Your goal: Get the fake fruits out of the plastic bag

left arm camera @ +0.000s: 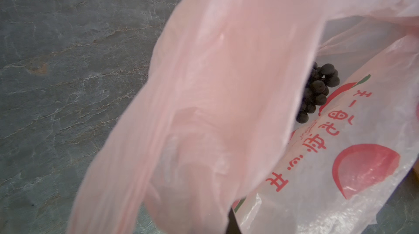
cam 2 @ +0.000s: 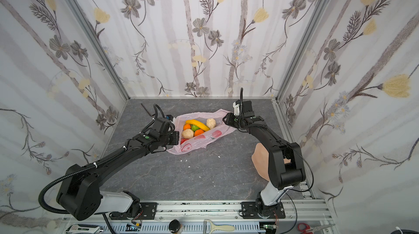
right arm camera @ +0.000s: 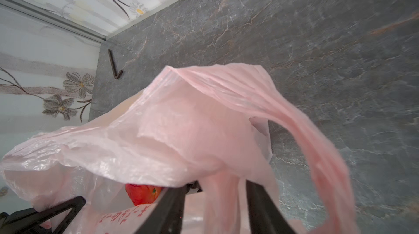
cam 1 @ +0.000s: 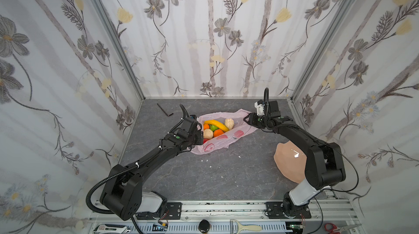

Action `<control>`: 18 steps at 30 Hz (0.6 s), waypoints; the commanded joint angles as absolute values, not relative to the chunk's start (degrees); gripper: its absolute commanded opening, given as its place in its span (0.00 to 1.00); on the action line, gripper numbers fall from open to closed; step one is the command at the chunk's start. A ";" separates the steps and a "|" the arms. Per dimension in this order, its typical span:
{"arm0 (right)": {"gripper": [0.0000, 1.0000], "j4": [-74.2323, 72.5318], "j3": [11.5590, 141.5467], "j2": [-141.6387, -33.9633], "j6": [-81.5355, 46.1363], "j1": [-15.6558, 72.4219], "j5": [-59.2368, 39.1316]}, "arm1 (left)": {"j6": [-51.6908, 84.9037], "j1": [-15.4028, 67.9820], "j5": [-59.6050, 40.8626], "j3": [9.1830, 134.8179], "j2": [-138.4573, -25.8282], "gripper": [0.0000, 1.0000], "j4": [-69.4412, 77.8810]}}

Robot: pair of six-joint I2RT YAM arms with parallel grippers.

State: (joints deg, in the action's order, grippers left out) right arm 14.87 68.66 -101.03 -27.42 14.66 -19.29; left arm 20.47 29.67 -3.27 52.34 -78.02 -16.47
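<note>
Jaws L+R at plastic bag (cam 1: 223, 138) edges

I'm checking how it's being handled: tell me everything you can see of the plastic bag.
The plastic bag is thin, translucent pale-pink film, crinkled, with red prints, red lettering and loop handles. It rests on the grey table, mouth spread open upward, fake fruits showing inside. The left gripper is shut on its left edge; the right gripper stands open with handle film between its fingers.
</note>
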 commanded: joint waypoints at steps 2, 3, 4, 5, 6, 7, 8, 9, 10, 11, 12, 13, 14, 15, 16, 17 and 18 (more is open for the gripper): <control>0.86 19.47 69.25 -94.41 -25.27 17.71 -5.22 | 24.67 29.59 -2.35 50.58 -76.18 0.00 -11.69; 0.88 20.47 69.11 -93.26 -26.00 18.55 -2.62 | 25.31 29.62 -2.52 50.29 -76.00 0.00 -10.99; 0.89 20.60 68.11 -91.84 -27.62 19.79 0.89 | 25.96 29.58 -2.68 50.02 -75.68 0.00 -10.33; 0.91 19.60 66.42 -88.62 -29.00 21.28 3.84 | 26.64 29.67 -2.77 49.64 -75.50 0.00 -9.78; 0.91 18.60 64.84 -86.76 -30.43 23.06 5.95 | 27.26 29.71 -2.86 49.35 -75.33 0.00 -9.22; 0.92 18.71 64.12 -85.68 -31.89 24.23 7.94 | 27.74 29.84 -3.06 49.11 -75.20 0.00 -8.83; 0.92 19.10 63.67 -84.99 -33.45 25.72 9.66 | 28.17 29.93 -3.29 48.97 -75.15 0.00 -8.49; 0.92 19.54 63.27 -84.73 -35.07 26.82 11.23 | 28.71 30.09 -3.49 48.69 -75.08 0.00 -8.07; 0.92 19.82 62.96 -84.73 -36.32 27.76 12.14 | 29.02 30.27 -3.64 48.48 -75.08 0.00 -7.71; 0.92 19.79 62.53 -84.85 -37.38 28.45 12.77 | 29.28 30.66 -3.74 48.43 -74.95 0.00 -7.50; 0.92 19.25 61.81 -85.19 -38.34 29.09 13.27 | 29.55 30.98 -3.75 48.42 -75.02 0.00 -7.24; 0.94 18.58 61.26 -85.75 -38.88 29.73 13.36 | 29.70 31.47 -3.78 48.43 -75.10 0.00 -7.04; 0.96 18.15 61.09 -86.48 -39.15 30.25 13.36 | 29.76 31.92 -4.02 48.46 -75.27 0.00 -6.95; 0.97 17.81 61.20 -87.76 -39.28 30.94 13.34 | 29.92 32.35 -4.46 48.72 -75.53 0.00 -6.70; 0.98 17.75 61.49 -88.93 -39.45 31.48 13.71 | 30.12 32.78 -4.94 48.86 -75.98 0.00 -6.52; 0.98 17.59 61.89 -90.34 -39.43 31.91 13.83 | 30.11 33.34 -5.11 49.20 -76.39 0.00 -6.42; 0.98 17.49 62.41 -91.89 -39.42 32.22 13.51 | 30.09 34.02 -5.01 49.58 -76.78 0.00 -6.28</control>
